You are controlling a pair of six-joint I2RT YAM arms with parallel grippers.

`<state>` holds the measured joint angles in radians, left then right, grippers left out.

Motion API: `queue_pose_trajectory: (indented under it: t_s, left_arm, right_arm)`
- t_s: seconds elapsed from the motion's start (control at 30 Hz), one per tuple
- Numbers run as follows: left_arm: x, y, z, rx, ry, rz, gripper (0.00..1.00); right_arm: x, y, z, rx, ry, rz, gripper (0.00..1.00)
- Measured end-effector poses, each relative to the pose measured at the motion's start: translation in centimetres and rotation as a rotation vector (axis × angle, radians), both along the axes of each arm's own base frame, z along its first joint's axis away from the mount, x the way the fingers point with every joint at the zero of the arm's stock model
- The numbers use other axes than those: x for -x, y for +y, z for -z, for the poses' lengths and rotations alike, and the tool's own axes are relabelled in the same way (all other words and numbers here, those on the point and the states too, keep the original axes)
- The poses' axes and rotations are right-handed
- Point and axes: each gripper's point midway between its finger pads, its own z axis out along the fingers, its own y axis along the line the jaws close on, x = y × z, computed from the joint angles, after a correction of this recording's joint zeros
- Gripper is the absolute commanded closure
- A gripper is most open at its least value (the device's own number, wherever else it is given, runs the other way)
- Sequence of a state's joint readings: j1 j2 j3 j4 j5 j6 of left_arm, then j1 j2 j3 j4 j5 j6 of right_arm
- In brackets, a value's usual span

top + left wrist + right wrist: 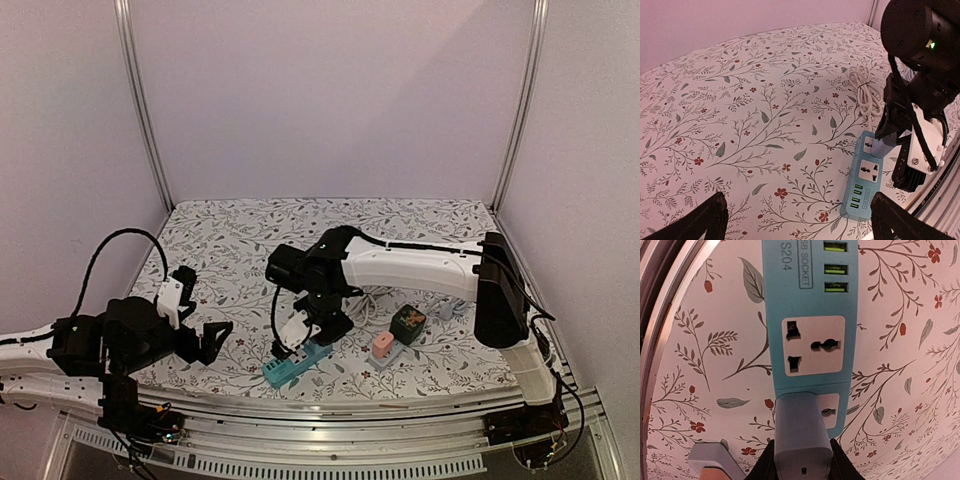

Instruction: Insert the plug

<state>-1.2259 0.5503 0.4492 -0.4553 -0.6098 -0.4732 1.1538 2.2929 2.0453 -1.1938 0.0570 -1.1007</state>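
Observation:
A light blue power strip (297, 364) lies near the table's front edge; it also shows in the left wrist view (867, 177) and the right wrist view (810, 335). My right gripper (322, 330) is shut on a grey-blue plug (802, 437) and holds it over the strip's end socket (830, 410), partly covering it. The plug (886, 146) stands on that socket in the left wrist view. The free socket (814, 345) and green USB ports (836, 266) lie beyond. My left gripper (212, 338) is open and empty, left of the strip.
A coiled white cable (864, 92) lies behind the strip. A pink-topped adapter (383, 348), a dark green cube (407, 322) and a small grey adapter (445, 310) sit to the right. The metal table rail (660, 305) runs close to the strip.

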Motion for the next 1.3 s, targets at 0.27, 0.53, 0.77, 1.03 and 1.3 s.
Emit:
queue_pose_trajectory:
  t_s: [0.27,0.53,0.77,1.03,1.3]
  left_arm:
    - [0.0,0.0,0.0,0.000,0.000,0.000,0.01]
    - [0.0,0.0,0.0,-0.001,0.000,0.000,0.01]
    - [0.0,0.0,0.1,-0.006,0.002,0.000,0.01]
    - [0.0,-0.1,0.2,-0.011,0.004,0.000,0.01]
    - [0.0,-0.1,0.4,-0.019,0.006,0.000,0.01]
  right_arm:
    - [0.0,0.0,0.0,-0.006,0.003,0.016,0.79]
    - [0.3,-0.3,-0.2,-0.050,-0.008,0.036,0.55]
    - [0.6,-0.2,0.4,-0.061,0.000,0.056,0.22]
    - [0.7,-0.2,-0.6,-0.096,-0.009,0.054,0.18]
    - [0.6,-0.1,-2.4,-0.148,-0.031,0.053,0.17]
